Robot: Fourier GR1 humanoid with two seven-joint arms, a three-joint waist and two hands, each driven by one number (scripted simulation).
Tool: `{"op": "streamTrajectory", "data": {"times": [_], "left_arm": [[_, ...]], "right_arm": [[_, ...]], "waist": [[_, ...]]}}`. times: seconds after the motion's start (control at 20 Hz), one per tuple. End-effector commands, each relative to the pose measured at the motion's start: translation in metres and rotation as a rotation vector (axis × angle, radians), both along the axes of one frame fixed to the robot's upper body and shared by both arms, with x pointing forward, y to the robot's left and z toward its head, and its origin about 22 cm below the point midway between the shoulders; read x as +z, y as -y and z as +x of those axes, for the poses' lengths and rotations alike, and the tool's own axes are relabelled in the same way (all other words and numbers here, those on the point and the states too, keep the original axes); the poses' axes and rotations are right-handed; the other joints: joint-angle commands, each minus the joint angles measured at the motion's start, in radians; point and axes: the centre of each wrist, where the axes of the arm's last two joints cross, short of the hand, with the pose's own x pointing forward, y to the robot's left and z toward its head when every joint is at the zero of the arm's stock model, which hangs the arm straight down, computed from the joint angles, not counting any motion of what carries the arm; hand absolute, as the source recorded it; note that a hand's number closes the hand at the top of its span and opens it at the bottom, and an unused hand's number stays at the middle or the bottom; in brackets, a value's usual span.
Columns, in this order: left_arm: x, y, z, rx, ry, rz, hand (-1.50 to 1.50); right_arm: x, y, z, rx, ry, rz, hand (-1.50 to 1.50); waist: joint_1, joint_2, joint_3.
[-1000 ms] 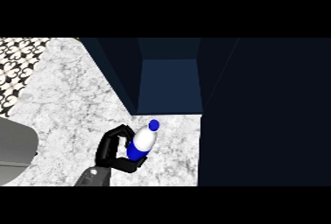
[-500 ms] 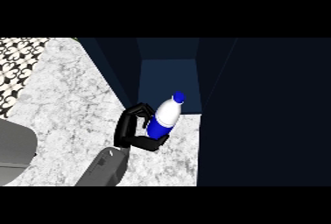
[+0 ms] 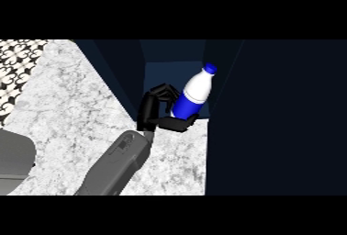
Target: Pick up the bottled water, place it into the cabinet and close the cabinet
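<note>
The bottled water (image 3: 193, 95), white with a blue cap and blue label, is held tilted, cap up and to the right, at the mouth of the dark blue cabinet (image 3: 169, 57). My left hand (image 3: 154, 111) is shut on it from the left, fingers curled over its far side and thumb under its base. The bottle's lower end is partly hidden by the hand. A large dark panel (image 3: 278, 119), apparently the open cabinet door, fills the right side.
White marbled counter (image 3: 75, 105) spreads to the left and below the hand. A black-and-white patterned surface (image 3: 20, 55) lies at the upper left. A grey rounded shape (image 3: 13, 160) sits at the left edge.
My left hand has carried the bottle up and to the right, from over the counter to the cabinet opening. The grey shape at the left edge has stayed about the same size.
</note>
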Motion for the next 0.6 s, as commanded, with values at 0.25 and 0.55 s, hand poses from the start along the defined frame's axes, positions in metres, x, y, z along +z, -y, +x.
{"op": "streamTrajectory", "data": {"times": [0.25,0.55], "left_arm": [[0.038,0.01,0.048,0.077,-0.076,-0.022,1.5],[0.02,-0.005,0.057,0.262,-0.087,0.111,1.5]], "right_arm": [[0.01,0.004,0.004,-0.006,0.032,0.075,-1.5],[0.019,0.007,-0.005,0.019,0.04,0.071,-1.5]], "waist": [[-0.003,0.007,0.0],[-0.025,0.012,0.0]]}}
